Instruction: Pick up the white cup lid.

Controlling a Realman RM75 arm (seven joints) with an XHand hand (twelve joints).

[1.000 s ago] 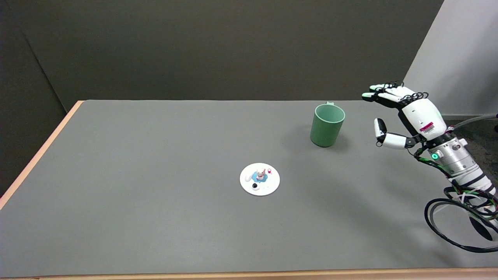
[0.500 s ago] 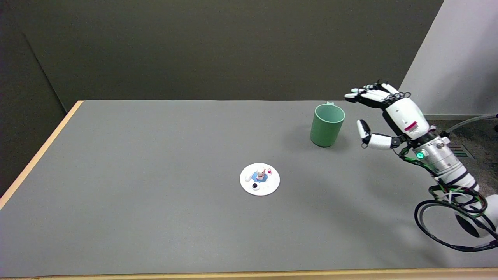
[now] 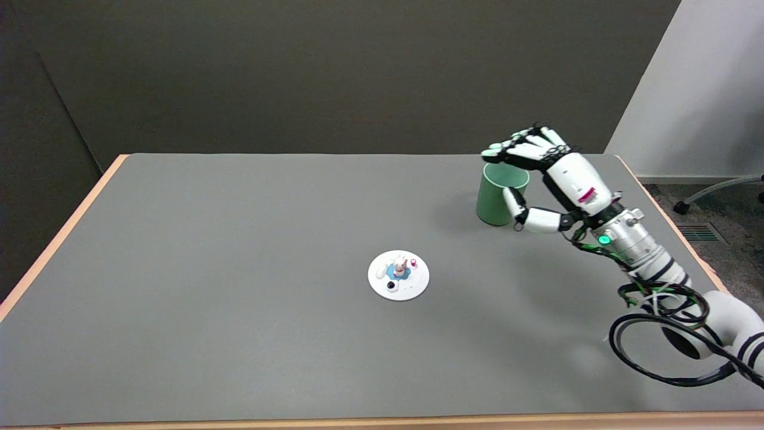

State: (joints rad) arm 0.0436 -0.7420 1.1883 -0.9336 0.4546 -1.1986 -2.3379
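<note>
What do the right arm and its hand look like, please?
The right hand has a white shell with black finger parts and a small red label. A silver metal wrist with a green light joins it to the white arm. Black cables loop beside the arm.

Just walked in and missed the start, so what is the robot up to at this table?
The robot's right hand hovers open in front of the green plastic cup, fingers spread above its rim, holding nothing. The round white cup lid with a small figurine on top lies flat on the grey table, nearer the middle, well apart from the hand and untouched. Picking it up has not started.
</note>
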